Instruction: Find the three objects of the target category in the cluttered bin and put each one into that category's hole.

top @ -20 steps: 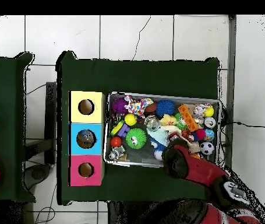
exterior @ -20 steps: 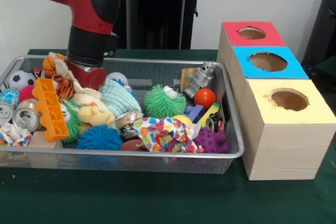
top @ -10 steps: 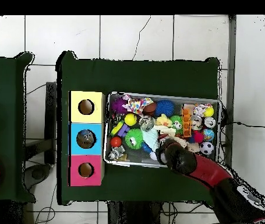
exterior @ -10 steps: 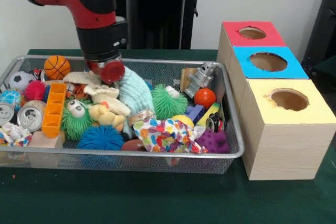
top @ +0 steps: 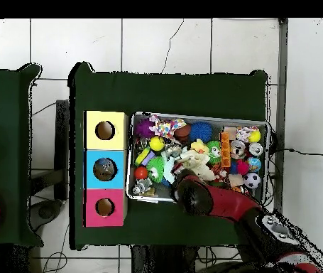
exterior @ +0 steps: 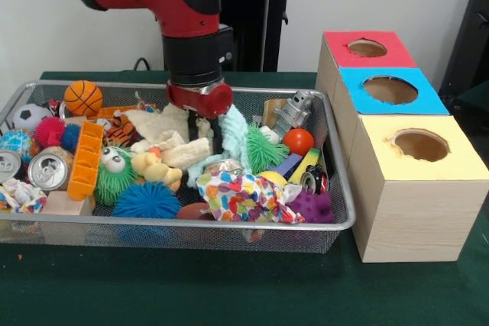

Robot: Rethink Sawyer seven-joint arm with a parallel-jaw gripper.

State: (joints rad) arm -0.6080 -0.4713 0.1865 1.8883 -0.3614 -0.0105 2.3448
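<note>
**Gripper down in the soft pile, centre of the bin**

I have the gripper (exterior: 216, 137) lowered into the middle of the bin (exterior: 340, 223), its black tips buried among the cream cloth (exterior: 172, 143) and the mint cloth (exterior: 237, 137). The tips are apart, but I cannot tell whether they hold anything; the fabric hides their very ends in the front view and the arm covers them from overhead.

Which category I am after is not given, so I judge by what lies under the tool: the cloths. They look light, limp and easily snagged on neighbours; I would pinch a raised fold, not an edge, and expect other toys to drag along.

Counts, as far as I can see: three holes, in the red box (exterior: 367, 47), blue box (exterior: 390, 89) and yellow box (exterior: 420, 144) at the right. Two cans (exterior: 47, 169) at the left edge. A patterned cloth (exterior: 241, 196) lies at lower centre, making three cloths visible. One basketball (exterior: 82, 97), one robot toy (exterior: 294, 112), two orange blocks (exterior: 85, 159).
</note>
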